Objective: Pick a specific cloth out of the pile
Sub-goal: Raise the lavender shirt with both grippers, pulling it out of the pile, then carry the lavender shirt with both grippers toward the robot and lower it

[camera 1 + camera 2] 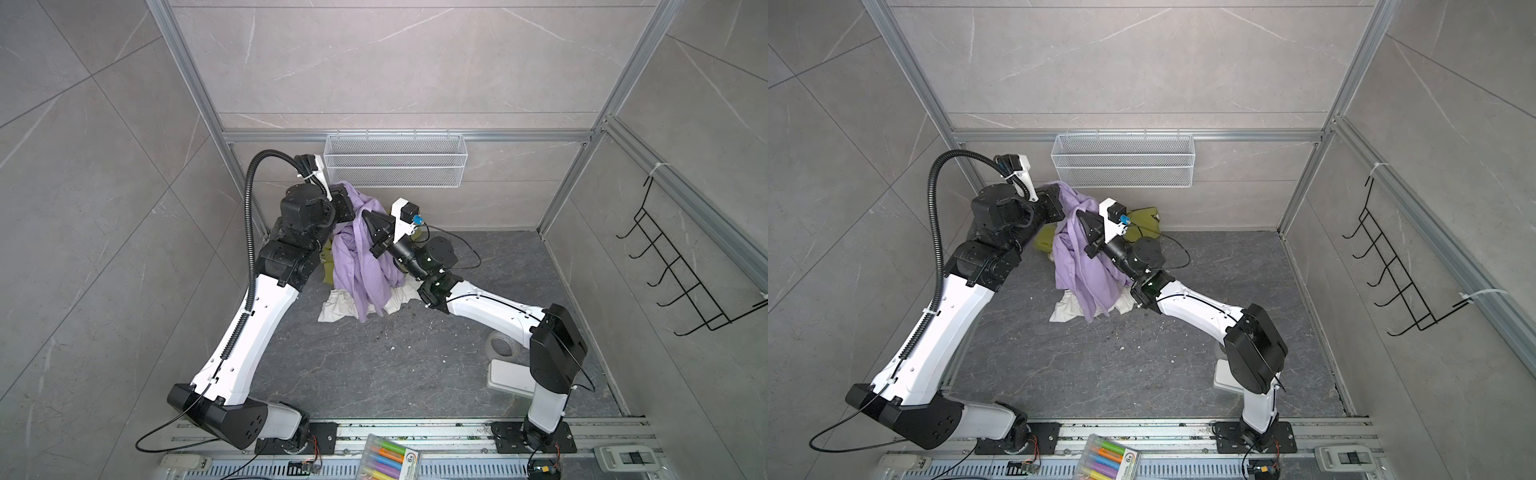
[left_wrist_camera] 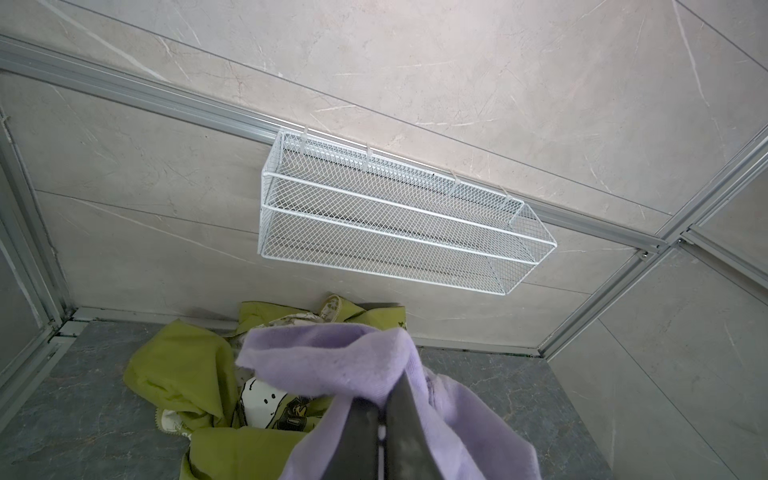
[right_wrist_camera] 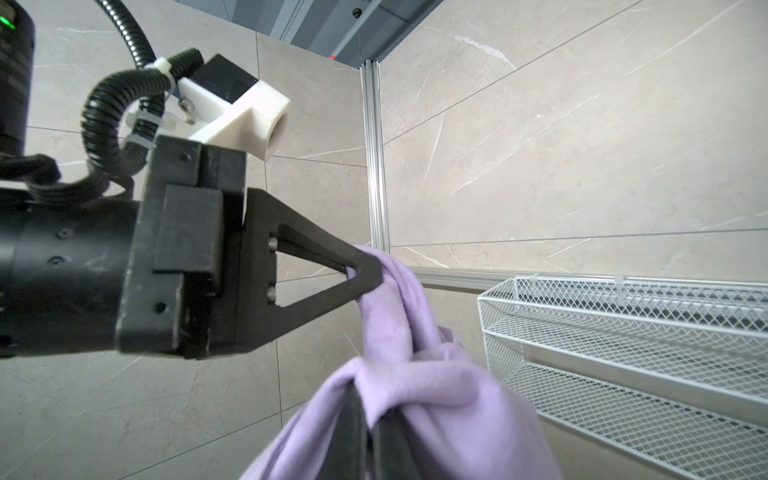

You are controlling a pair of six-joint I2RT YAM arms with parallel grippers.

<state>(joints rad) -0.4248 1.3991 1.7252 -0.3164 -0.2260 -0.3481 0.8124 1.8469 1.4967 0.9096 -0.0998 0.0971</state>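
Cloth: the lavender cloth (image 1: 365, 266) is just left of centre in both top views. It is lifted and bunched, with its top edge near the lower left corner of the mesh basket (image 1: 395, 162) and its tail draping down onto the pile (image 1: 1067, 311).
Left tool: we see the left tool (image 3: 366, 274) clamped tight on a fold at the very top of the cloth, and fabric wraps round its tip.
Right tool: the right tool (image 1: 366, 216) is closed as well, gripping the cloth just below and right of the left tool. In its wrist view the fabric bunches over the closed fingers (image 3: 349, 432).
Gap between tools: they are close together, with a short twisted span of cloth between them.
Pile: it lies on the desk (image 1: 395, 365) against the back wall, under and behind the hanging cloth.
Olive-green garment: the olive-green garment (image 2: 178, 365) lies crumpled at the back, and its white cartoon print shows in the left wrist view.
White garment: the white garment (image 1: 336, 307) lies flat at the front of the pile, with the cloth's tail resting on it.
Lift status: we can't tell whether the cloth's lower end is clear of the pile; it looks to be touching.
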